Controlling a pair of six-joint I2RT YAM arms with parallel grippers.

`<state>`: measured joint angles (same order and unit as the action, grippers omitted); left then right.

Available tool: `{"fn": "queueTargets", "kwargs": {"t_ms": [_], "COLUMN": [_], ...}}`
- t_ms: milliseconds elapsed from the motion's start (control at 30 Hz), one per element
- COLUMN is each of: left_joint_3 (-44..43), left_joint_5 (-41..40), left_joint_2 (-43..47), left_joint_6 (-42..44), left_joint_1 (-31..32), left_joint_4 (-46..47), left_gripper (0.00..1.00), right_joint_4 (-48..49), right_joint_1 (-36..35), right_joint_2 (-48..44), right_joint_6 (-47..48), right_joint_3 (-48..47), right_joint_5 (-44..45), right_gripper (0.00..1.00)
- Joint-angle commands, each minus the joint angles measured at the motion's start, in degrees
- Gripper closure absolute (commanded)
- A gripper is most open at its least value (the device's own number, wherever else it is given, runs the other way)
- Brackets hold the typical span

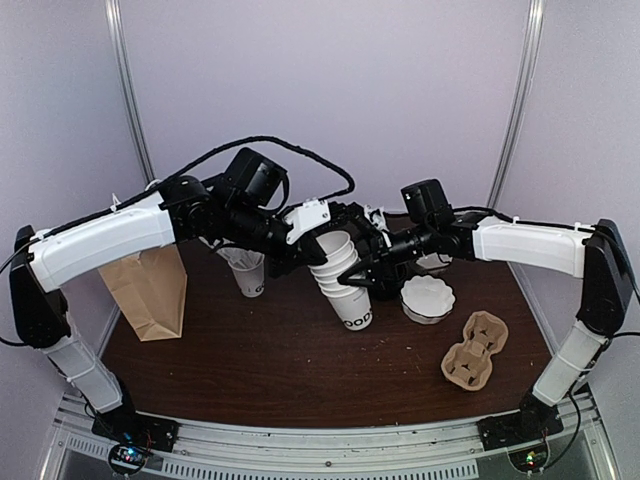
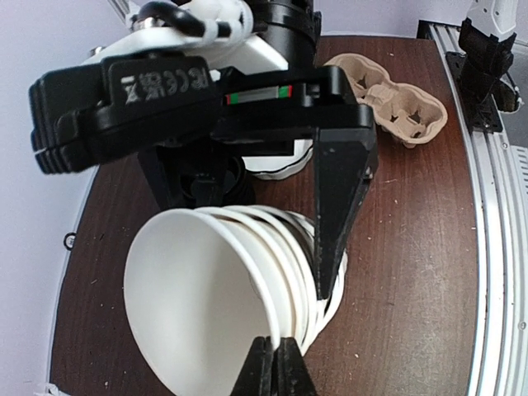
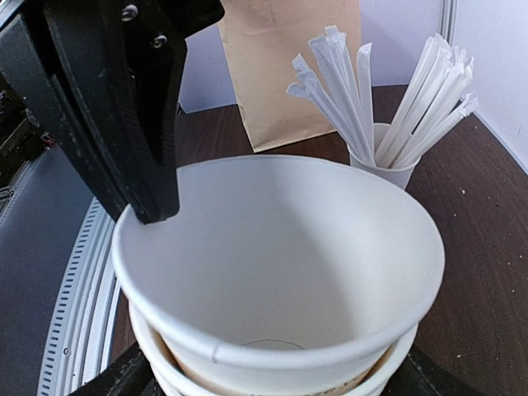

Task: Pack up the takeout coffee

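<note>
Left gripper point(image 2: 272, 369): clenched, pinching the rim of the top cup point(image 3: 272, 247).
Top cup: white, empty, uppermost in the stack of cups point(image 1: 352, 305), over mid-bench point(image 1: 280, 370).
Right gripper point(image 3: 264, 379): spread wide, clasping the tilted stack below the top cup, one finger on each side.
Lowest cup: black lettering on its side.
Straw cup point(image 3: 388, 161): toward the far edge, left of the stack.
Paper bag point(image 1: 150, 290): upright near the left edge.
Fluted white dish point(image 1: 428, 298): just right of the stack.
Cup carrier point(image 1: 475, 350): near the right edge.

Before me: stack of white cups point(image 3: 177, 370), my fingers point(image 3: 115, 381) either side; left gripper point(image 3: 153, 206) on top cup point(image 3: 280, 247) rim; behind, paper bag point(image 3: 289, 66), straws point(image 3: 371, 91).
</note>
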<state>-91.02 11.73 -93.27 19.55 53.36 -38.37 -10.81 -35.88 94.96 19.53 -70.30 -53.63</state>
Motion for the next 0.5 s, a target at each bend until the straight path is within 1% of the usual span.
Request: {"fn": "queueTargets", "kwargs": {"t_ms": [0, 100, 233, 300, 367, 467], "left_joint_3": [-0.2, -1.9, -5.3, -7.9, -10.4, -11.6], "left_joint_5": [-7.0, -5.4, -3.0, -2.4, -3.4, -6.1], "left_joint_2": [7.8, 6.7, 3.8, 2.0, 0.7, 0.6], "left_joint_6": [-2.2, -2.4, -1.7, 0.9, 2.7, 4.5], "left_joint_1": [-1.1, -1.1, -1.2, -1.2, -1.2, -1.3], "left_joint_4": [10.1, 8.7, 5.9, 3.4, 0.9, 0.4], "left_gripper": [1.0, 1.0, 1.0, 1.0, 1.0, 1.0], "right_joint_4": [-7.6, -10.4, -13.3, -14.9, -15.9, -16.6], "right_joint_1": [1.6, 1.2, 0.1, -0.5, -0.6, 0.2], "right_joint_2": [1.7, 0.8, -0.8, -1.3, -1.5, -1.4], "right_joint_6": [1.8, 6.4, 12.2, 16.2, 19.1, 20.3], "right_joint_3": [1.3, 0.8, 1.1, 1.8, 2.3, 2.8], "right_joint_5": [4.1, 7.2, 11.4, 13.9, 15.2, 13.7], "right_gripper": [0.29, 0.33, 0.34, 0.34, 0.33, 0.33]}}
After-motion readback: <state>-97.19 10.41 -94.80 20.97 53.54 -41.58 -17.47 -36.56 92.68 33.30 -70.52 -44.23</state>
